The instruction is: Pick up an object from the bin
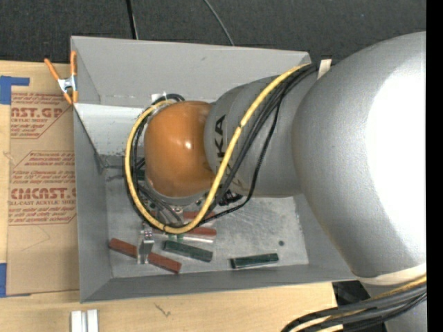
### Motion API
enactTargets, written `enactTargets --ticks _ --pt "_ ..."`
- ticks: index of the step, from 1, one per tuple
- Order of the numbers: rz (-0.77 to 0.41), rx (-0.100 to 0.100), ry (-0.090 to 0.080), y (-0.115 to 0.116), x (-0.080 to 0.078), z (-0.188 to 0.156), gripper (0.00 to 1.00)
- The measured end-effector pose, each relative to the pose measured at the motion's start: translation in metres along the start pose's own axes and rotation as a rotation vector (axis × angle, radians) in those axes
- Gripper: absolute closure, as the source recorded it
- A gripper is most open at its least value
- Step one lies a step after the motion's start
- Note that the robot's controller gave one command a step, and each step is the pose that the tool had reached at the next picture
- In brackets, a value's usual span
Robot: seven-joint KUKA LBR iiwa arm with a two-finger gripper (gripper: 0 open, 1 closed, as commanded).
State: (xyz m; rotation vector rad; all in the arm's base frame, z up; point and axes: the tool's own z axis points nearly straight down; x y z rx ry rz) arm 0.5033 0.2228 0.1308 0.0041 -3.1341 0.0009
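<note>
My gripper (145,245) reaches down under the orange dome into the front left part of the bin. Its metal tip sits across the middle of one long reddish-brown flat bar, which shows to its left (122,247) and to its right near the front wall (166,261). A dark green bar (187,250) lies right of the tip. Behind that bar lies a pale red bar (201,232), partly under the cables. Nothing shows held in the gripper.
Another dark green bar (254,260) lies alone on the floor at the front right. The arm and its orange dome with looped cables hide the middle and back of the bin. The front wall is close to the gripper.
</note>
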Motion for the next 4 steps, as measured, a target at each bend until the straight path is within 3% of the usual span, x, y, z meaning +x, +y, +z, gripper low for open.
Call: enactTargets --ticks 1,2,3,4 --pt "0.002 -0.002 -0.007 -0.001 -0.002 -0.004 0.00" --pt "0.044 -0.007 -0.022 -0.012 0.011 0.056 1.00" --pt "0.044 -0.007 -0.022 -0.012 0.011 0.056 1.00" --pt "0.000 -0.002 -0.010 -0.031 0.018 -0.097 1.00"
